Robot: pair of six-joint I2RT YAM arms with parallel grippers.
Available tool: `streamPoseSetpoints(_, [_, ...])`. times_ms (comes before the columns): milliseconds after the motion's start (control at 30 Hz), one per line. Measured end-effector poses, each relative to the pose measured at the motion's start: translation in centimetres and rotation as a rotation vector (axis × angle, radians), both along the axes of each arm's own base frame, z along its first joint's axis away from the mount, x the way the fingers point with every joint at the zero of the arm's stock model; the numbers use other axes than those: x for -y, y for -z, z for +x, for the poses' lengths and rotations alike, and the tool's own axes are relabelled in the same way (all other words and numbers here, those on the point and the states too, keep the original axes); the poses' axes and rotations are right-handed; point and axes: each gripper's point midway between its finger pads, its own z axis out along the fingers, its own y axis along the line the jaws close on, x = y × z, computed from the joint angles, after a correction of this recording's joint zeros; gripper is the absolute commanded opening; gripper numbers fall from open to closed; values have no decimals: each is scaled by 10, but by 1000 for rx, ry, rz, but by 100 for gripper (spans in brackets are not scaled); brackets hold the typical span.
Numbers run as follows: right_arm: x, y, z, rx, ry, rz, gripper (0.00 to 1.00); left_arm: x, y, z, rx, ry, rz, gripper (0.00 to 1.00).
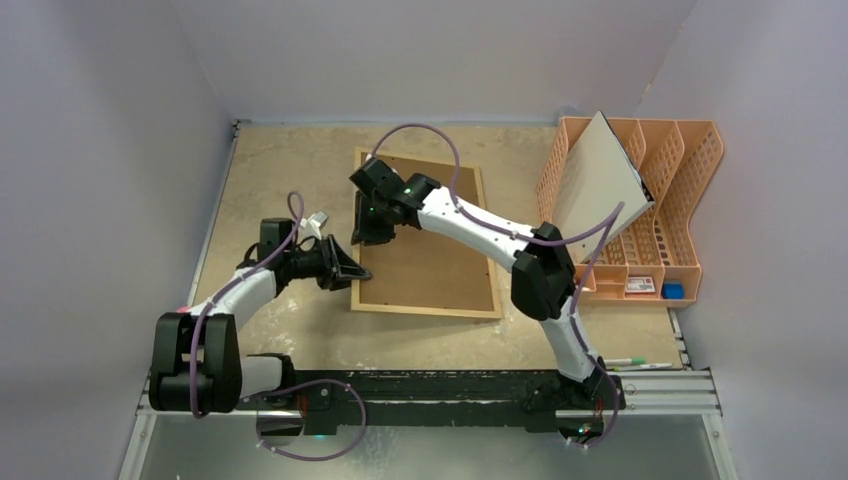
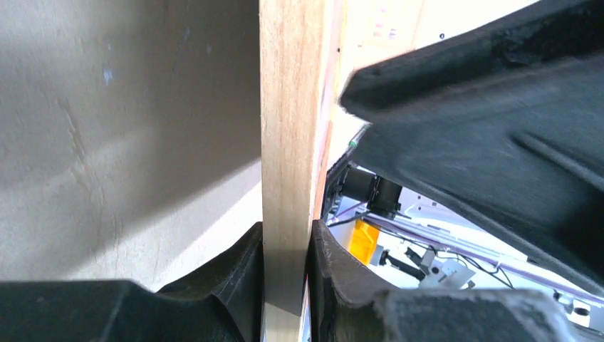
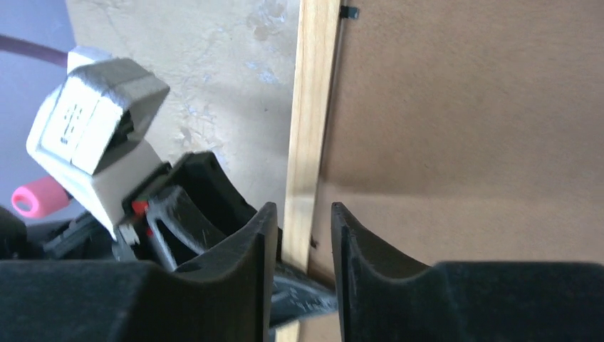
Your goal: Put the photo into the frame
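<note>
One frame (image 1: 430, 265): light wood, brown fibreboard back up, left side held up off the surface.
Left hand (image 2: 287, 246): clamped on the frame's left rail, near its front corner.
Right hand (image 3: 305, 235): fingers apart, straddling the same rail farther back, not gripping.
Surface (image 1: 290, 170): beige, scuffed.
Orange rack (image 1: 690, 190): right of the frame, holding a tilted pale board (image 1: 595, 185).

Clamped left gripper (image 2: 286, 239), parted right gripper (image 3: 303, 217).
</note>
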Motion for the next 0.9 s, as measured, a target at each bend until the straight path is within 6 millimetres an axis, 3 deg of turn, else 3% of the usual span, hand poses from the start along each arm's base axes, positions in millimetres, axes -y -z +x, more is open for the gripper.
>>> streamPoseSetpoints(167, [21,-52,18,85,20,72,59,-5,-19,21,52,-14,59,0])
streamPoseSetpoints(300, [45,-100,37,182,61,132,67,-10,-46,43,120,-17,116,0])
streamPoseSetpoints(400, [69,-126,49,245,99,154,72,-16,-69,61,167,-24,182,0])
streamPoseSetpoints(633, [114,-144,77,319,150,144,74,-32,-102,94,222,-11,340,0])
streamPoseSetpoints(733, [126,-144,87,329,165,134,80,-38,-116,104,232,-19,383,0])
streamPoseSetpoints(900, [136,-151,97,347,186,137,86,-49,-160,133,335,-65,462,0])
